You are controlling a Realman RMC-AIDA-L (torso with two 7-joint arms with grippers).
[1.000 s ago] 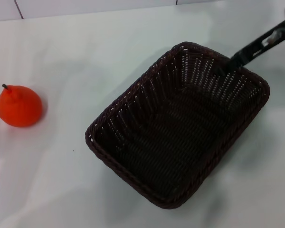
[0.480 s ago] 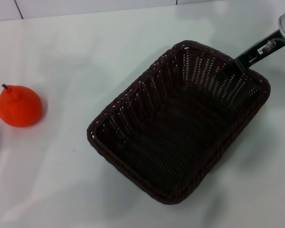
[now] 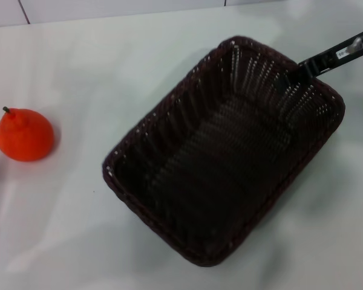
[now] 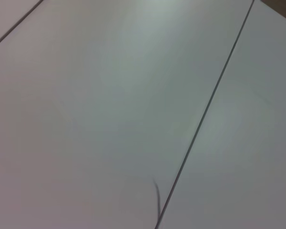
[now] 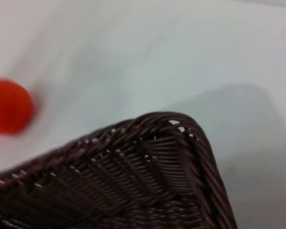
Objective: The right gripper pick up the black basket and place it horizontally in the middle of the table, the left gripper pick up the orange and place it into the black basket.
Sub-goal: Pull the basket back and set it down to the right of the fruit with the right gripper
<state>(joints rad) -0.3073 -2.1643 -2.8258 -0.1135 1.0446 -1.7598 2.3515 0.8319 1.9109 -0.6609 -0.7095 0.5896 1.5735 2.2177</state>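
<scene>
The black basket (image 3: 218, 163) is in the right half of the white table (image 3: 109, 66) in the head view, set diagonally and empty. My right gripper (image 3: 300, 71) reaches in from the upper right, and its black finger is closed over the basket's far right rim. The right wrist view shows a rounded corner of the basket (image 5: 152, 171) close up. The orange (image 3: 24, 134) sits on the table at the far left, well apart from the basket, and shows in the right wrist view (image 5: 8, 106) as well. My left gripper is out of view.
The left wrist view shows only white surface crossed by two thin dark seams (image 4: 205, 109). A tile seam runs along the table's back edge (image 3: 109, 18). Bare tabletop lies between the orange and the basket.
The basket has shifted in the right gripper's hold: its near left corner has swung left and toward me, and it looks slightly raised. The orange has not moved.
</scene>
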